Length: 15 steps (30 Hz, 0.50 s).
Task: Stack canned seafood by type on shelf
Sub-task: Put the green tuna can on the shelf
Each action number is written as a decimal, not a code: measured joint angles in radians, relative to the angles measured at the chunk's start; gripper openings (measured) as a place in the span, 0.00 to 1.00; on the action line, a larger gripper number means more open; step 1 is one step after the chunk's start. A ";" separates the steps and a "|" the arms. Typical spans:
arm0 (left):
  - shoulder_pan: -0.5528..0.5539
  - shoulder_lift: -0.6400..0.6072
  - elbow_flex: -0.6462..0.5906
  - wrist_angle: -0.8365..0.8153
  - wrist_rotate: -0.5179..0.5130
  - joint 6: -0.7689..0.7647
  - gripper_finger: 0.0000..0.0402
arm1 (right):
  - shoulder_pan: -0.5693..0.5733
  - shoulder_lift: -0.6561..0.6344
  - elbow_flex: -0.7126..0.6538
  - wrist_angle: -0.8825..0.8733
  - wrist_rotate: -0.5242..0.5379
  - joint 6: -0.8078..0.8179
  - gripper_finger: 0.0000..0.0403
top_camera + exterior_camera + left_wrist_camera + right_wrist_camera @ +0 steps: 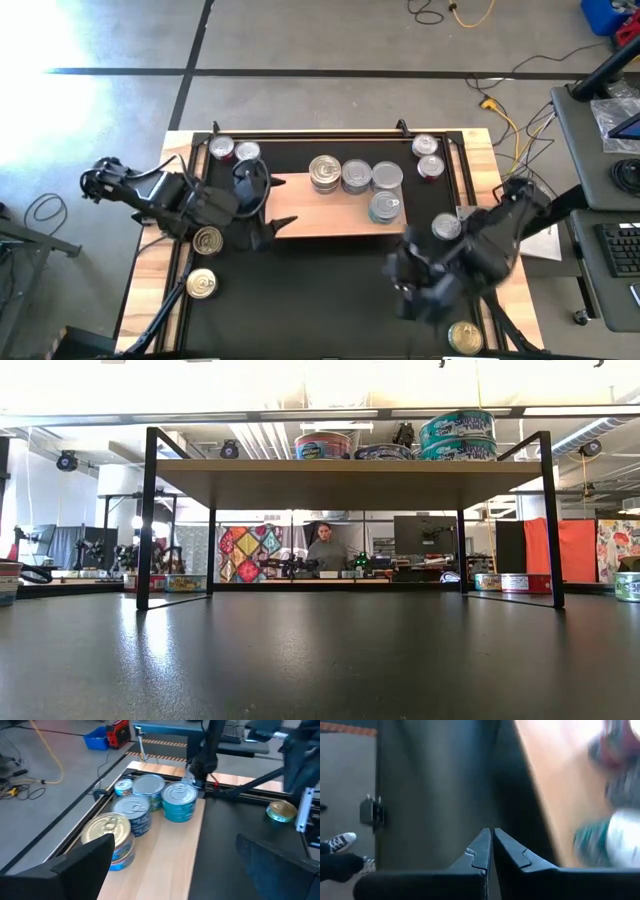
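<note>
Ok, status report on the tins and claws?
Left claw open, empty, at pale wooden shelf end. Right claw shut, empty. Several round metal tins shelved.

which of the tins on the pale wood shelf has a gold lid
The gold-lidded round tin at the left end of the row on the pale wood shelf, nearest the open left gripper; the other tins there have silver lids.

Several blue-labelled tins of canned seafood (357, 180) stand upright on the pale wooden shelf (310, 222), clustered toward its far right; its left half lies bare. More tins (206, 241) sit scattered on the black mat (320, 300) around it.
</note>
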 joint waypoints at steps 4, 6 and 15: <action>-0.061 0.020 0.000 0.006 0.000 -0.013 1.00 | 0.102 0.050 -0.017 -0.146 -0.027 0.363 0.03; -0.101 0.038 0.000 0.028 -0.011 -0.018 1.00 | 0.143 0.066 -0.045 -0.174 -0.051 0.506 0.03; -0.262 0.208 -0.004 0.286 -0.137 0.055 1.00 | 0.206 0.077 -0.336 -0.193 -0.238 1.185 0.03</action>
